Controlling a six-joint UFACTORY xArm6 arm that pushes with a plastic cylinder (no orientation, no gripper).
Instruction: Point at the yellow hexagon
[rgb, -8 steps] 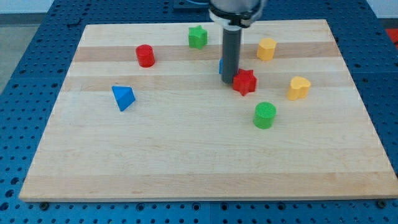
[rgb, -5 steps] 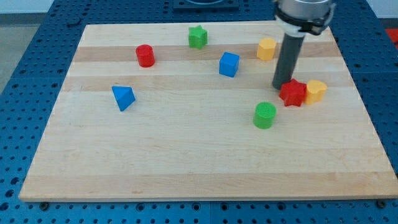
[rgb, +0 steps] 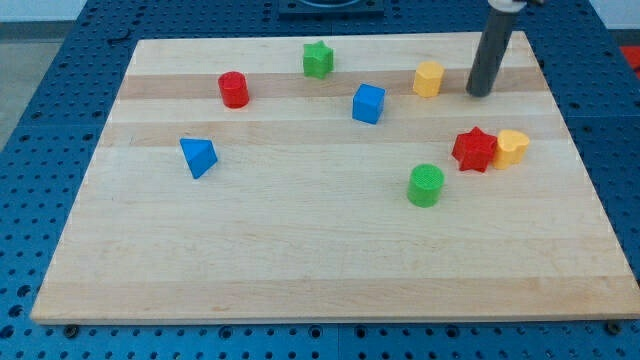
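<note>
The yellow hexagon stands near the view's top right on the wooden board. My tip rests on the board just to the hexagon's right, a short gap apart from it. The rod rises straight up out of the view's top. A red star and a second yellow block touch each other below the tip, at the view's right.
A blue cube sits left of the hexagon. A green star is at the top middle, a red cylinder at upper left, a blue triangle at left, a green cylinder below centre right.
My tip pushed the red star rightward against the yellow block, then left it and moved up and right to beside the yellow hexagon. The blue cube came into view.
</note>
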